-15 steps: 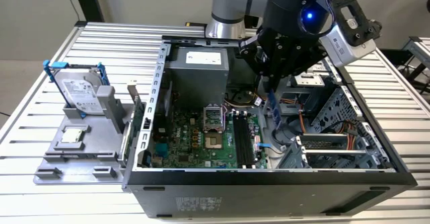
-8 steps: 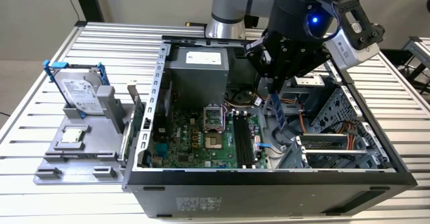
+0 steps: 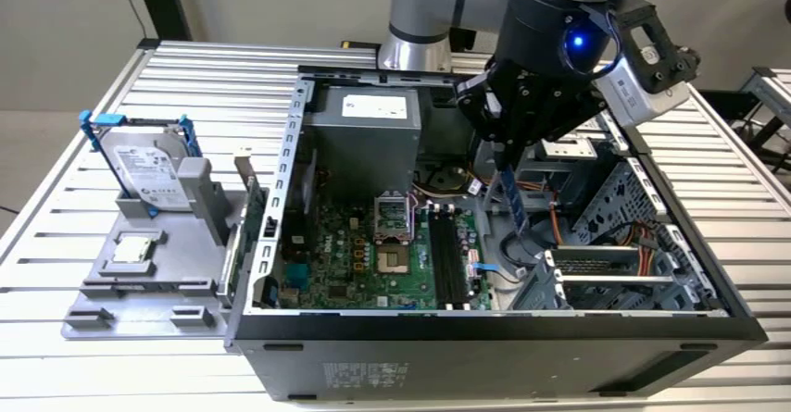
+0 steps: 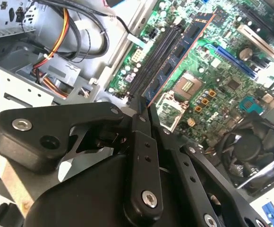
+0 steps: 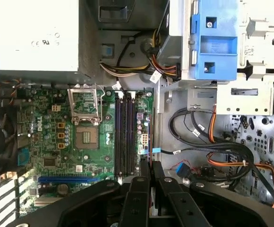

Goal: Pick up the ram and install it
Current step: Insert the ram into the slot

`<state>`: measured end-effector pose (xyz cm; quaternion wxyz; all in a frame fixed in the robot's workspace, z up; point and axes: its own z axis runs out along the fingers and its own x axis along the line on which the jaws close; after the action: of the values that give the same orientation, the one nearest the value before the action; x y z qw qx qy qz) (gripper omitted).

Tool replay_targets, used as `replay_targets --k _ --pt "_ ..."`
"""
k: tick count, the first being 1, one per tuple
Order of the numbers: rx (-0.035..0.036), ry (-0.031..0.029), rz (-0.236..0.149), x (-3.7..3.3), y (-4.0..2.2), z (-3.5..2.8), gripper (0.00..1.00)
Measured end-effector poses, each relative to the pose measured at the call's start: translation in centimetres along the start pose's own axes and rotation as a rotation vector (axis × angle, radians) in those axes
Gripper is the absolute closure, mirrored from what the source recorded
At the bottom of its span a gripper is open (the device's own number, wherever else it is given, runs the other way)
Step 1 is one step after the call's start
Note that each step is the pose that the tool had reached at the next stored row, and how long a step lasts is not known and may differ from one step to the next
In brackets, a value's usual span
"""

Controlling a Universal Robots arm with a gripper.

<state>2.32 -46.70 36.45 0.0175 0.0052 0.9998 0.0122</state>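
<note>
The ram (image 3: pixel 512 204) is a long dark blue stick with black chips. It hangs on end from my gripper (image 3: pixel 503 156), which is shut on its upper end. In the exterior view its lower end hovers inside the open computer case (image 3: pixel 287 167), just to the exterior view's right of the black memory slots (image 3: pixel 451 256) and above them. In the second wrist view the ram (image 4: pixel 177 54) reaches out from the closed fingertips (image 4: pixel 138 106) beside the empty memory slots (image 4: pixel 152 59). In the first wrist view my gripper (image 5: pixel 147 166) sits near one end of the slots (image 5: pixel 124 132).
The motherboard (image 3: pixel 358 268) carries an open processor socket (image 3: pixel 395 262). A grey power supply (image 3: pixel 365 125) stands at the back and orange cables (image 3: pixel 554 227) run near the drive cage (image 3: pixel 643 218). A grey fixture (image 3: pixel 136 287) outside holds a blue-framed hard drive (image 3: pixel 151 173) and a processor chip (image 3: pixel 133 248).
</note>
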Motion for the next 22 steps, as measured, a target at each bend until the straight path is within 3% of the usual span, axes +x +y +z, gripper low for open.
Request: replay_targets --k 10,16,22 --pt "0.0004 -0.0002 0.007 -0.34 1.5 0.86 1.0" --pt "0.0004 -0.0002 0.009 -0.34 1.53 0.95 1.0" --pt "0.0013 -0.0008 0.034 -0.32 1.51 1.39 1.0"
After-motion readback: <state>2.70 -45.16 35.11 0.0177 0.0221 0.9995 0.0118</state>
